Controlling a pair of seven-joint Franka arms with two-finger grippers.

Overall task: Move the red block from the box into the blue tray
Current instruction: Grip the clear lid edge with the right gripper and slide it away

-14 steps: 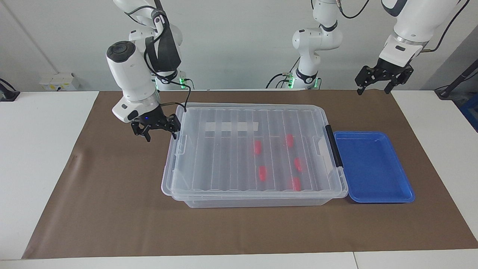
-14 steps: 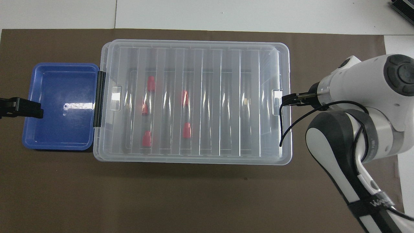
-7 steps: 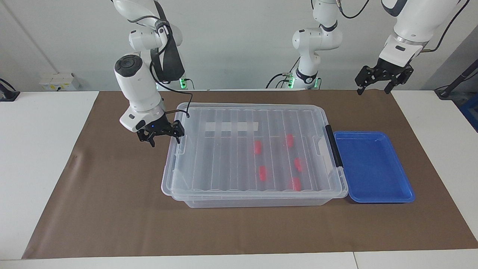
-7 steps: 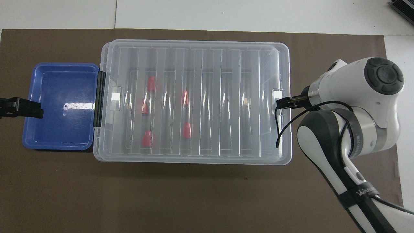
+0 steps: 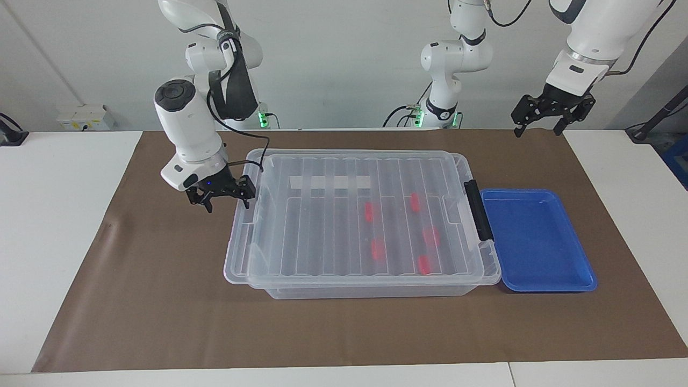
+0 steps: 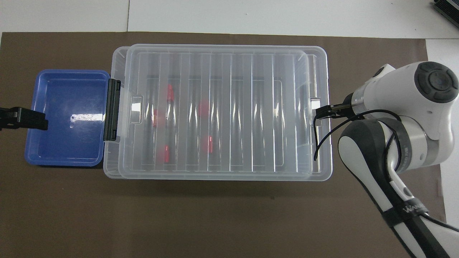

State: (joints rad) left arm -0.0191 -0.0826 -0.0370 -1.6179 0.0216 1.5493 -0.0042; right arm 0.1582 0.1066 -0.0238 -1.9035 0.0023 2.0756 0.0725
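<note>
Ribbed lid (image 5: 355, 215) over red blocks (image 5: 378, 248)

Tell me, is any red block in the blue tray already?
No. The blue tray holds nothing; the red blocks lie in the box, under its lid.

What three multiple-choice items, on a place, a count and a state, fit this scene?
1. The blue tray lies: A) beside the box, at the left arm's end; B) on the lid; C) at the right arm's end.
2. Red blocks in the box: A) three; B) five; C) seven.
3. The lid is: A) off, on the mat; B) on the box, askew; C) standing upright.
A: the tray sits by the box's black latch.
B: five show through the lid.
B: the lid overhangs the rim by the right gripper; the left gripper waits raised, open.
</note>
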